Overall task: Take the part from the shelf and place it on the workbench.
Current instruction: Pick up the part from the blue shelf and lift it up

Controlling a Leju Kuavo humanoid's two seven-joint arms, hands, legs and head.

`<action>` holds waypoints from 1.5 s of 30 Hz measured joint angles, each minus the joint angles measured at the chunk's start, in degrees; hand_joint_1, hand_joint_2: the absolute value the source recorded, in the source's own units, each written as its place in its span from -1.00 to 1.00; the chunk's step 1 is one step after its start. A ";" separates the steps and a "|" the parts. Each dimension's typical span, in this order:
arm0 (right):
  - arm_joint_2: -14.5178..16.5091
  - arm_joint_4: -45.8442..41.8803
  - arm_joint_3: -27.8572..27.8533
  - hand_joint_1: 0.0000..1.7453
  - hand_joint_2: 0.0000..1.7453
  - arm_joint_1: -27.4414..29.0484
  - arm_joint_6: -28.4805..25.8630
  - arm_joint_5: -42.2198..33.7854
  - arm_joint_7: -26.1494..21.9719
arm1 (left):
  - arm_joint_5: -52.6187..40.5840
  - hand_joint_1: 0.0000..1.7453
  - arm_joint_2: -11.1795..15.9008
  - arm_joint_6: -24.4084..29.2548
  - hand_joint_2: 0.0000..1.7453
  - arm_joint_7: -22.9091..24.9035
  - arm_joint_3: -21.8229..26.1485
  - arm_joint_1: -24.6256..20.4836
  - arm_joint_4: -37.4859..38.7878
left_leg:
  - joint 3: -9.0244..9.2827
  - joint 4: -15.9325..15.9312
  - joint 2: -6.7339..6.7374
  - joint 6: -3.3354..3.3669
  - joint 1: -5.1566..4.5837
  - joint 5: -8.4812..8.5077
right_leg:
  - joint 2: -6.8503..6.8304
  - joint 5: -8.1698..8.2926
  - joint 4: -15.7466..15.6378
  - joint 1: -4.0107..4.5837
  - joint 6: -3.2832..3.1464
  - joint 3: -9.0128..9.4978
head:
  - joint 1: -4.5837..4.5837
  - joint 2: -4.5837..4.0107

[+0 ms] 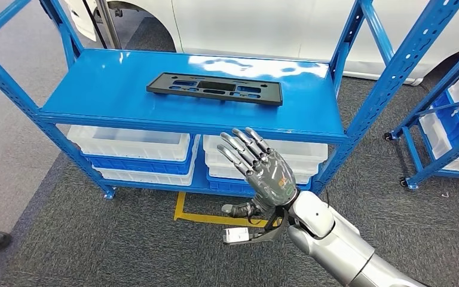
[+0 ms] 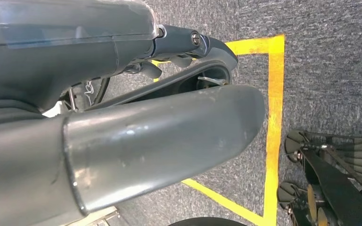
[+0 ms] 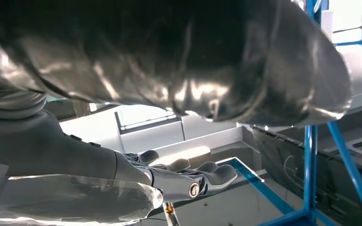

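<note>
While lying flat and untouched on the top board of the blue shelf (image 1: 95, 95), well back from its front edge, the black part (image 1: 215, 88) shows that nothing of the job is done yet. Raised in front of the shelf, below its front edge and apart from the part: right hand (image 1: 262, 166), released, fingers spread, holding nothing. Left hand (image 2: 160, 136) down over grey carpet and yellow floor tape (image 2: 274, 117), released. Still ahead, by judgement: reaching, grasping, carrying to the workbench.
</note>
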 joint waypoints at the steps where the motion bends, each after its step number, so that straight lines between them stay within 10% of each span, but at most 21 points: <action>1: -0.16 -0.11 0.37 -1.00 -1.00 -0.08 -0.02 0.03 0.08 | 0.00 -1.00 -0.02 -0.12 -1.00 0.00 0.08 0.00 0.04 | 0.00 0.00 0.00 0.00 0.00 0.00 | 0.00 0.00 0.00 0.00 0.00 0.00 | 0.00 0.00; 22: -1.83 -0.93 2.22 -1.00 -1.00 -0.50 0.09 -0.24 1.40 | -0.19 -1.00 -0.19 -0.68 -1.00 0.29 0.61 -0.05 0.21 | 0.28 -0.81 -0.14 1.02 0.02 0.36 | 0.03 -0.26 0.16 -0.39 0.78 -0.11 | 0.01 0.00; 26: -2.38 -1.15 2.32 -1.00 -1.00 -0.39 0.11 -0.26 1.49 | -0.42 -1.00 -0.31 -0.82 -1.00 0.28 0.61 -0.27 0.22 | 0.83 -1.77 -0.35 1.75 0.40 0.71 | 1.05 -5.00 12.13 -0.67 1.33 -7.00 | 0.04 0.00; 28: -2.69 -1.15 2.43 -1.00 -1.00 -0.09 0.14 -0.26 1.50 | -0.52 -1.00 -0.34 -0.90 -1.00 0.26 0.61 -0.28 0.22 | 0.98 -1.59 -0.76 1.61 0.50 0.42 | 1.08 -4.24 15.46 -1.01 1.57 -9.94 | 0.04 0.01; 32: -3.31 -1.15 2.48 -1.00 -1.00 -0.04 0.17 -0.26 1.62 | -0.69 -1.00 -0.45 -0.93 -1.00 0.23 0.61 -0.19 0.28 | 1.55 -0.37 -1.56 0.23 0.76 -1.12 | 1.38 3.72 4.74 -1.44 1.72 -6.83 | 0.04 0.00; 38: -3.53 -1.29 2.57 -1.00 -1.00 -0.05 0.20 -0.26 1.64 | -0.70 -1.00 -0.52 -0.97 -1.00 0.19 0.61 -0.29 0.37 | 0.30 2.13 -1.26 -1.68 1.01 -2.99 | 1.54 3.12 2.25 -1.20 -0.13 -5.66 | 0.02 0.00; 42: -3.55 -1.32 2.68 -1.00 -1.00 0.02 0.20 -0.26 1.63 | -0.70 -1.00 -0.49 -0.95 -1.00 0.17 0.61 -0.32 0.38 | -7.55 15.68 -0.71 -2.16 1.07 -7.42 | 1.20 2.44 2.11 -0.88 -1.10 -4.82 | 0.00 0.00; 45: -3.55 -1.33 2.79 -1.00 -1.00 0.08 0.14 -0.26 1.84 | -0.73 -1.00 -0.48 -0.97 -1.00 0.17 0.61 -0.18 0.40 | -7.90 12.77 -0.69 -1.56 1.01 -2.37 | 1.19 1.61 2.11 -0.59 -1.20 -3.67 | 0.00 0.00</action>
